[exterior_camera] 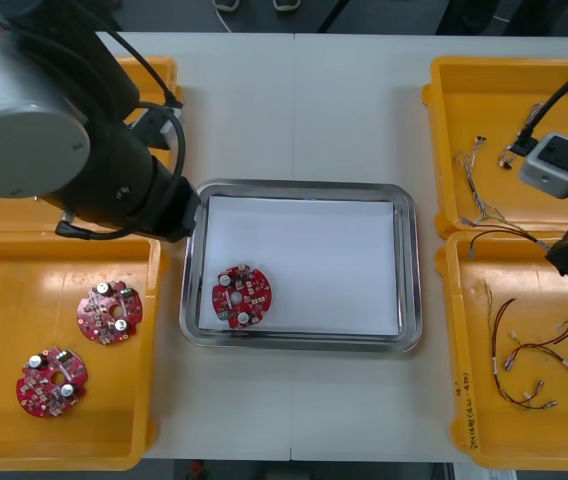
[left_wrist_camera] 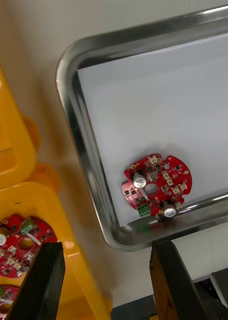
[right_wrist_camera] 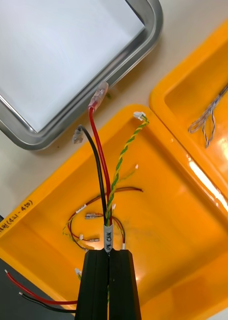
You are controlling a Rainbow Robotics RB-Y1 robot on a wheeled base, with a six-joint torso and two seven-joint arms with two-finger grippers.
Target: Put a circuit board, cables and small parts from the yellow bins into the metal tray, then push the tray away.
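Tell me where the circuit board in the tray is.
In the front view, the circuit board lies in the tray's near-left corner, by the near left bin.

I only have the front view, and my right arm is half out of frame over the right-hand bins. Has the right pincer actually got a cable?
Observer: Yes. The right wrist view shows the right pincer shut on a cable bundle of black, red and twisted green-yellow strands, above the nearer right yellow bin.
Operator: Which way do the free ends point?
Observer: Towards the metal tray. The red strand's tip reaches past the bin's rim, near the tray's corner.
Operator: And the left pincer?
Observer: The left pincer is open and empty over the tray's left rim. The circuit board lies in the tray on the near side of its fingers.
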